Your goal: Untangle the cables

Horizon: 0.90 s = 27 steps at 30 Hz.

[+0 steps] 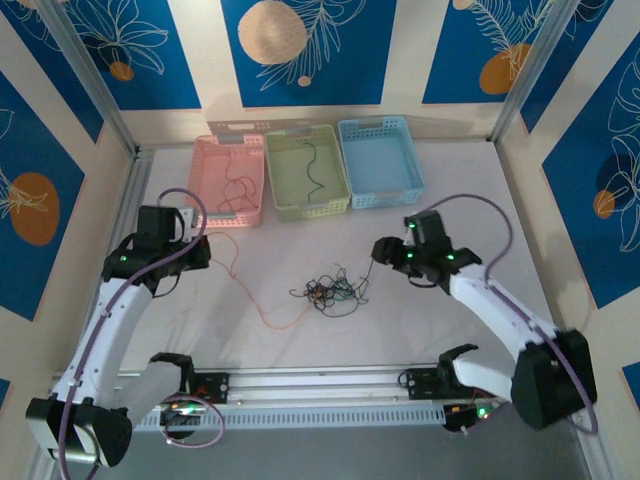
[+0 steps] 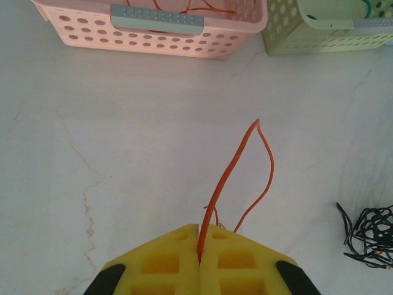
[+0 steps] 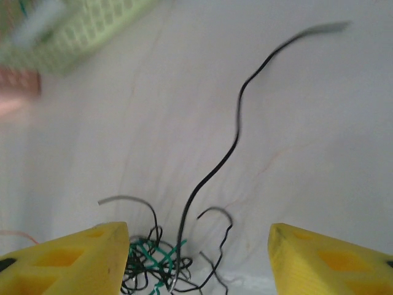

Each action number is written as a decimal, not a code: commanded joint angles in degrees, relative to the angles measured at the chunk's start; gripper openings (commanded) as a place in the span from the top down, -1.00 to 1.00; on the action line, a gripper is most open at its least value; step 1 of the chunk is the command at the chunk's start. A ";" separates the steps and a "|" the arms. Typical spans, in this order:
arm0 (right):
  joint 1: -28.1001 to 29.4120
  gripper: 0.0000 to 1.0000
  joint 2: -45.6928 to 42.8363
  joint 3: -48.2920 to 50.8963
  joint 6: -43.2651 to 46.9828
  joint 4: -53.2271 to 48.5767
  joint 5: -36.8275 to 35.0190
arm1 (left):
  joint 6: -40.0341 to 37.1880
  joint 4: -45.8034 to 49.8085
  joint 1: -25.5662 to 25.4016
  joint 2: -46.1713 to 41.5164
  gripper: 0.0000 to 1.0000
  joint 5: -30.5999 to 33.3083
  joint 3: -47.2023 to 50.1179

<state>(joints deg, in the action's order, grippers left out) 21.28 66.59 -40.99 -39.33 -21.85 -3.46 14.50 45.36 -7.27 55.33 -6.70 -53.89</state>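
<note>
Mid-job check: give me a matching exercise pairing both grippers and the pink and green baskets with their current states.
1 left gripper
2 right gripper
3 pink perforated plastic basket
4 green perforated plastic basket

a open near the tangled wire clump
b dark wire inside
c shut on a thin red wire
d red wire inside

Pairs: 1-c, 2-a, 3-d, 4-b.

Table cover: white, matt, cloth-like, with faint creases. Pink basket, green basket and blue basket, upper part of the frame: perforated moulded plastic with a slight sheen. Left gripper and right gripper: yellow finger blocks, matt, moulded with recessed pockets. Red cable and black cable: thin, smooth insulation. Rail, lower edge: ribbed bare metal, dull silver.
</note>
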 commanded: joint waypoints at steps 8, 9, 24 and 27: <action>4.67 0.12 14.73 -4.07 -1.78 3.04 -0.28 | -1.19 -0.98 -0.37 0.48 0.93 0.73 0.63; 4.73 0.18 14.74 -4.09 -1.72 3.04 -0.26 | -1.23 -0.98 -0.40 0.62 0.92 0.72 0.67; 0.22 1.00 12.44 1.78 -2.98 9.84 4.99 | -1.25 0.37 -1.54 0.14 -0.30 -2.57 -5.39; -0.76 1.00 11.81 2.91 -3.27 11.07 6.12 | -0.64 0.33 -6.45 -0.44 -0.30 -3.82 -6.60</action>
<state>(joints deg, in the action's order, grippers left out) 21.19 80.03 -39.18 -41.60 -13.13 -0.32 13.23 45.34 -10.28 56.18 -7.20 -58.26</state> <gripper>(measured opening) 0.056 0.651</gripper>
